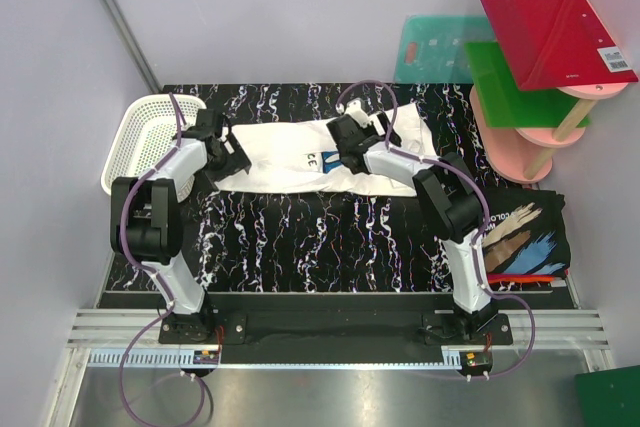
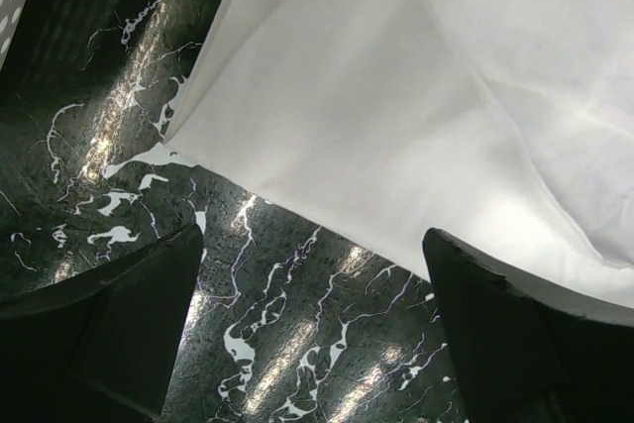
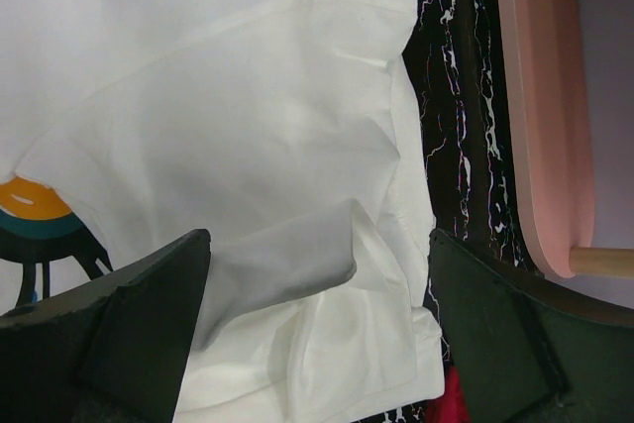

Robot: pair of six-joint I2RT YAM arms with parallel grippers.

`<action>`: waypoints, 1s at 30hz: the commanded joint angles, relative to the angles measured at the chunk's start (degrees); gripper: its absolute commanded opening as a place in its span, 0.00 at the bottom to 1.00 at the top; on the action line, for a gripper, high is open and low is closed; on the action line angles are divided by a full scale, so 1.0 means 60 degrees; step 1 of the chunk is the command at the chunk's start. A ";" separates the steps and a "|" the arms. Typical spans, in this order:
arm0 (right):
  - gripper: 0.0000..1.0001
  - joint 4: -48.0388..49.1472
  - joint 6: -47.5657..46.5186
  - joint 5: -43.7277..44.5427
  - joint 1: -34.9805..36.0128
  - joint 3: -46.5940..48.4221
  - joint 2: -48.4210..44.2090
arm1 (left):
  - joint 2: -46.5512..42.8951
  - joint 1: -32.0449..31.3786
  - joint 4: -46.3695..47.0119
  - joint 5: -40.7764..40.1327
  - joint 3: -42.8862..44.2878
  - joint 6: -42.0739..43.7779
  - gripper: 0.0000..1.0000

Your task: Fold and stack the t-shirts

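Now | white t-shirt [image 1: 285,152] on table [image 1: 300,237] beside basket [image 1: 140,147] | left fingers [image 2: 109,334] wide | right fingers [image 3: 119,334] wide

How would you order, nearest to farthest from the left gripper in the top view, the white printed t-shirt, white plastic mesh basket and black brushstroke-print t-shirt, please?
1. White printed t-shirt: at the left gripper's fingertips, centre.
2. White plastic mesh basket: just left.
3. Black brushstroke-print t-shirt: far right.

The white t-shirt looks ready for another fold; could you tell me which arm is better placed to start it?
Probably the left arm: the left gripper, open, hovers at an end edge of the white t-shirt, whereas the right gripper, also open, sits over its right-hand part.
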 commanded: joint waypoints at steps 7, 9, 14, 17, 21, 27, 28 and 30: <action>0.05 -0.0297 0.1538 -0.1014 -0.0330 0.0708 -0.0600 | -0.0202 -0.0019 0.0277 -0.0002 -0.0287 0.0263 0.99; 0.00 -0.0446 0.1743 -0.1221 -0.0330 0.0798 -0.0527 | -0.0202 -0.0019 0.0277 -0.0017 -0.0287 0.0293 0.99; 0.00 -0.0476 0.1876 -0.1544 -0.0344 0.0886 -0.0629 | -0.0158 -0.0019 0.0277 -0.0031 -0.0287 0.0322 0.99; 0.00 -0.0301 0.1643 -0.1413 -0.0330 0.1076 -0.0600 | -0.0071 -0.0019 0.0277 -0.0017 -0.0258 0.0293 0.99; 0.00 0.0080 0.1232 -0.1149 -0.0330 0.1442 -0.0322 | 0.0047 -0.0019 0.0277 -0.0075 -0.0243 0.0293 0.99; 0.00 0.0929 0.0514 -0.0739 -0.0344 0.1882 -0.0015 | 0.0134 -0.0019 0.0248 -0.0251 -0.0228 0.0322 0.99; 0.00 0.1148 0.0368 -0.0724 -0.0344 0.2042 0.0073 | 0.0149 -0.0019 0.0219 -0.0251 -0.0214 0.0322 0.99; 0.00 0.1281 0.0061 -0.0549 -0.0359 0.2422 0.0423 | 0.0222 -0.0019 0.0175 -0.0265 -0.0199 0.0278 0.99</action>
